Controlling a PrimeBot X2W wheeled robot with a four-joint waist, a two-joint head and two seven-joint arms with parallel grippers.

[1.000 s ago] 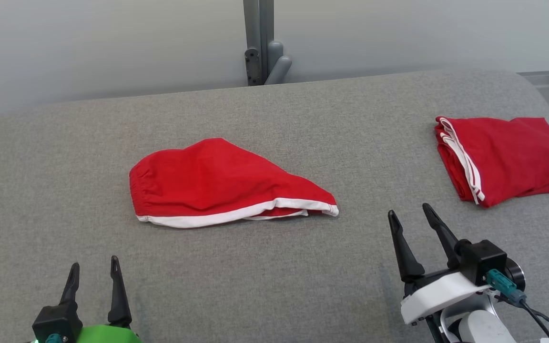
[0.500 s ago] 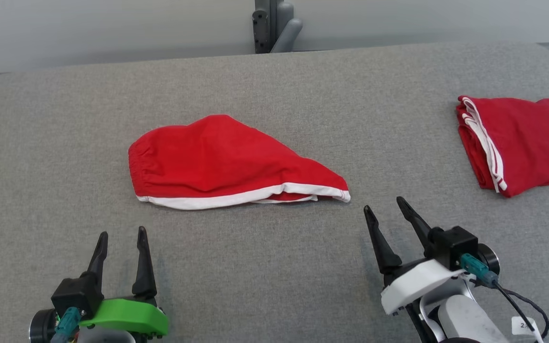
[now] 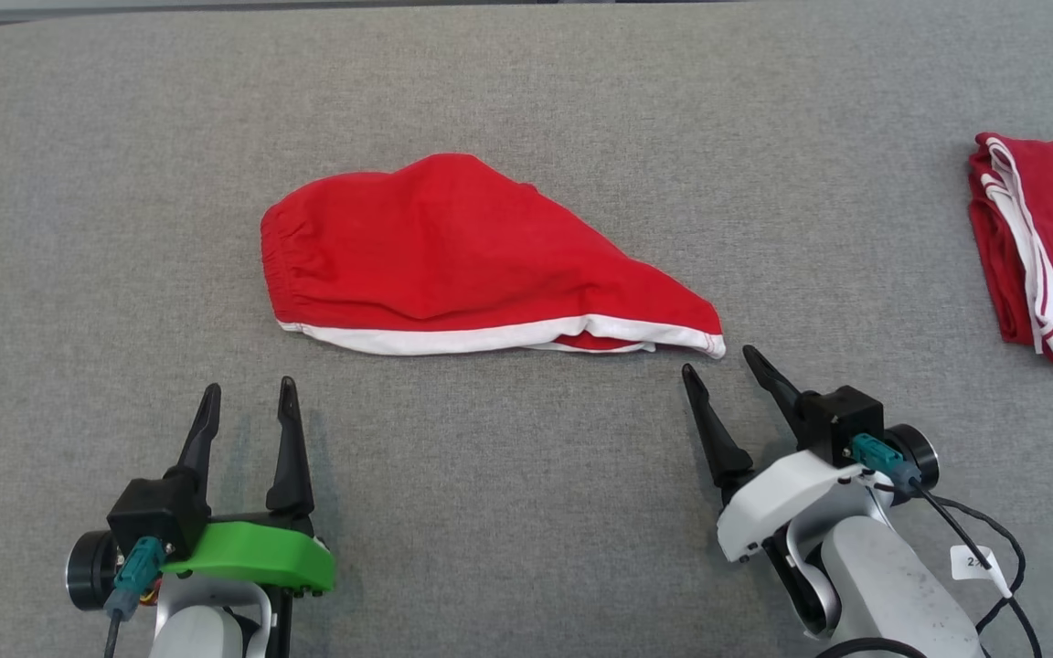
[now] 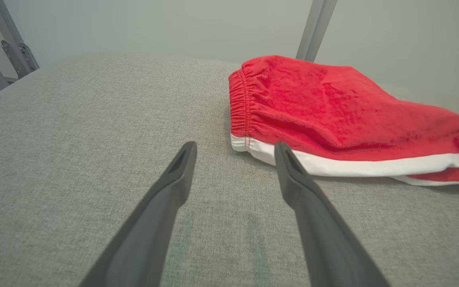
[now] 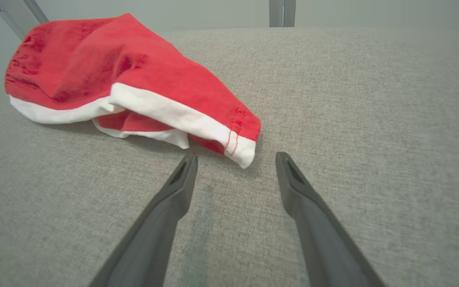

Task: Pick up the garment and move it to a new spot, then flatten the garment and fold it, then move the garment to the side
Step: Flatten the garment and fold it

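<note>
Left pincer point(image 4: 234, 146) gapes near red garment point(image 4: 333, 111).

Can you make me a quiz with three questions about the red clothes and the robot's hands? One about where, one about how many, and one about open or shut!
1. Where on the grey surface is the folded red garment?
A) far right
B) far left
C) right in front of the left hand

2. How many red garments lie there?
A) one
B) two
C) four

3. How is the right gripper?
A) shut on cloth
B) open, holding nothing
C) shut, empty

Answers:
1 A: it lies at the right edge of the head view.
2 B: there is the middle garment plus the folded one.
3 B: its fingers stand apart, just short of the middle garment's white-trimmed corner.
</note>
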